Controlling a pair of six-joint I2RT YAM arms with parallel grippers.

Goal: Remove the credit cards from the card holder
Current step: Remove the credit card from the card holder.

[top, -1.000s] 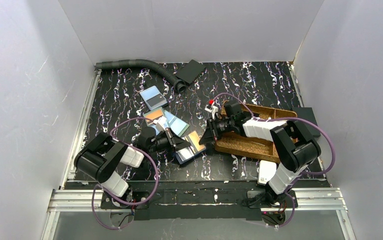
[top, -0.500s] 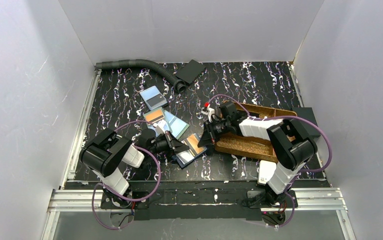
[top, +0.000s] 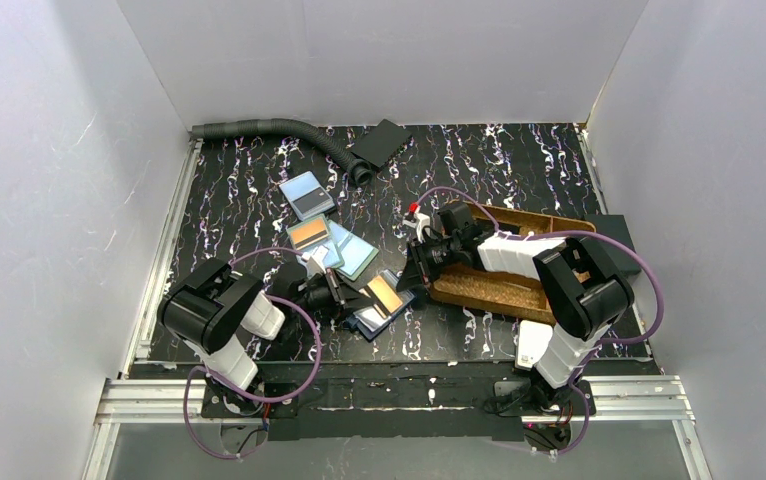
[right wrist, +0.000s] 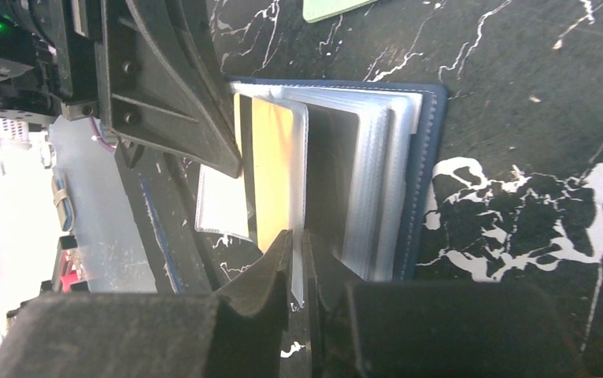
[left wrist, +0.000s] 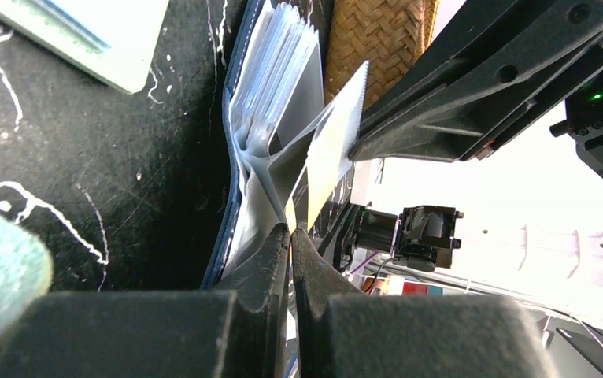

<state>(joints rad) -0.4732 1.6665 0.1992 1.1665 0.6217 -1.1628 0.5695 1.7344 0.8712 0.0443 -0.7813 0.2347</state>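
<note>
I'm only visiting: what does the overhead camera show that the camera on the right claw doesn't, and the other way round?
Only the overhead view: an open blue-grey card holder lying farther back on the table, a grey hose and the woven tray.

Only the right wrist view: the clear sleeve pages fanned apart, seen up close, and the right claw pinching the edge of one page.

Both: the open navy card holder, the orange card inside a sleeve, and the left claw gripping the holder from the opposite side.
</note>
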